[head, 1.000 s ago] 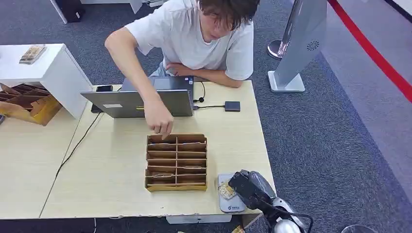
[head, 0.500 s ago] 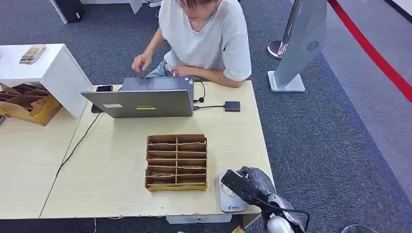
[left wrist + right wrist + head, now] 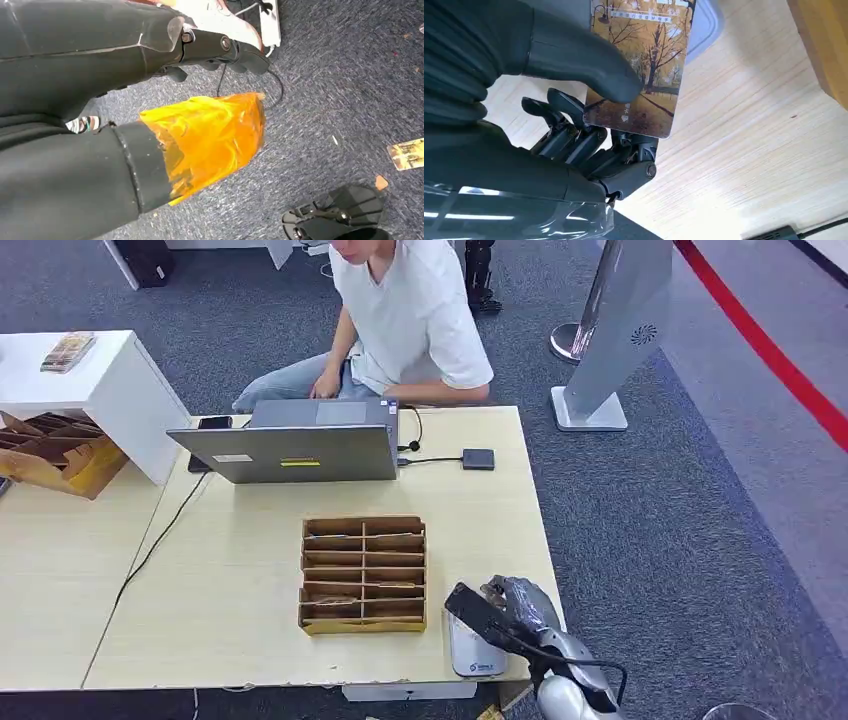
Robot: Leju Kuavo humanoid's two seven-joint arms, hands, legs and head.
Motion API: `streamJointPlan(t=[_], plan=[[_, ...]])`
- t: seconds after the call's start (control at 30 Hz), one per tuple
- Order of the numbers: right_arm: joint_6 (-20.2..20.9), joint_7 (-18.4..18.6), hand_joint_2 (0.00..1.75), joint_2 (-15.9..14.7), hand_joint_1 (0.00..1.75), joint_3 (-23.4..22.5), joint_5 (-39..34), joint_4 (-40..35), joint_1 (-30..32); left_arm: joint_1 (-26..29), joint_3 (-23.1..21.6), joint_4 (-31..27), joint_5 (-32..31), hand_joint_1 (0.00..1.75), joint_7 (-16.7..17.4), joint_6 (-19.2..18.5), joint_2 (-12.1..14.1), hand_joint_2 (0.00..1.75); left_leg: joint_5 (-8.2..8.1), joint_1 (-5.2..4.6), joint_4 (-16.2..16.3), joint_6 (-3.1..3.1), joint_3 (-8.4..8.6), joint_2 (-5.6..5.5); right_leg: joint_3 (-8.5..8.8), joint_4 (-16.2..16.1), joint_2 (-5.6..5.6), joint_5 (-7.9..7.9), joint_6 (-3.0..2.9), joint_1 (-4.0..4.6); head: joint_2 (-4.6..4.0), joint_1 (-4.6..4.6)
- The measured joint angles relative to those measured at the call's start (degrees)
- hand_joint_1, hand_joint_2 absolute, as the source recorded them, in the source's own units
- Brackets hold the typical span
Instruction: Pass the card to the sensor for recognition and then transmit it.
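My right hand (image 3: pixel 505 612) hangs over the grey sensor pad (image 3: pixel 472 657) at the table's near right corner. In the right wrist view it pinches a card (image 3: pixel 644 65) printed with autumn trees, thumb (image 3: pixel 589 70) on the picture side and the dark fingers (image 3: pixel 589 145) behind it. The card stands just above the pad's rounded grey edge (image 3: pixel 706 25); whether they touch is unclear. My left hand (image 3: pixel 220 47) hangs over grey carpet with loosely bent fingers and nothing in it.
A cardboard organizer (image 3: pixel 364 574) with several slots sits left of the pad. Beyond it are a laptop (image 3: pixel 290 445), a small black box on a cable (image 3: pixel 478 458) and a seated person (image 3: pixel 410 310). A grey kiosk (image 3: pixel 620 330) stands far right. Another card (image 3: pixel 407 153) lies on the carpet.
The person pulled a hand out of the organizer and leaned back behind the laptop. My right hand slid a little left with the card, covering more of the pad.
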Motion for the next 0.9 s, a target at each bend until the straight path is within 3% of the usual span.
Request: streamJointPlan(t=[0.17, 0.33, 0.53, 0.8, 0.87, 0.9], plan=[[0.13, 0.13, 1.75, 0.28, 1.75, 0.00, 0.46, 0.59, -0.45, 0.01, 0.07, 0.00, 0.24, 0.00, 0.02, -0.70, 0.02, 0.00, 0.00, 0.00, 0.00, 0.00, 0.00, 0.00, 0.01, 0.00, 0.00, 0.00, 0.00, 0.00, 0.00, -0.02], [0.04, 0.77, 1.75, 0.81, 1.75, -0.02, 1.71, 1.03, -0.61, 0.27, 1.64, 0.00, 3.09, 0.00, 0.02, -6.02, 0.13, 0.00, 0.00, 0.00, 0.00, 0.00, 0.03, 0.00, 0.02, 0.00, 0.00, 0.00, 0.00, 0.00, 0.00, 0.00], [0.63, 1.18, 1.75, 1.90, 1.75, -0.96, 4.24, 1.05, -0.47, 1.71, 4.90, 0.00, 7.22, 0.00, -0.09, -14.89, 1.27, 0.00, 0.00, 0.01, -0.01, 0.00, 0.04, 0.02, 0.03, 0.00, 0.02, 0.00, 0.00, 0.01, 0.00, 0.00], [0.70, 1.18, 1.75, 1.97, 1.75, -1.05, 4.31, 1.05, -0.47, 1.85, 5.16, 0.00, 7.48, 0.00, -0.09, -15.39, 1.36, 0.00, 0.00, 0.01, -0.01, 0.00, 0.04, 0.02, 0.03, 0.00, 0.02, 0.00, 0.00, 0.01, 0.00, -0.02], [1.20, 1.18, 1.75, 2.40, 1.75, -1.48, 4.87, 1.09, -0.50, 2.37, 6.42, 0.00, 8.80, 0.00, -0.18, -17.48, 1.84, 0.00, 0.00, 0.01, -0.02, 0.00, 0.04, 0.02, 0.03, 0.00, 0.02, 0.00, -0.01, 0.01, 0.00, -0.02], [1.68, 1.18, 1.75, 2.89, 1.75, -1.81, 5.29, 1.40, -0.82, 3.19, 8.57, 0.00, 11.26, 0.00, -0.33, -21.75, 2.76, 0.00, 0.00, 0.02, -0.02, 0.00, 0.05, 0.04, 0.04, 0.01, 0.03, 0.00, 0.00, 0.02, 0.00, -0.02]])
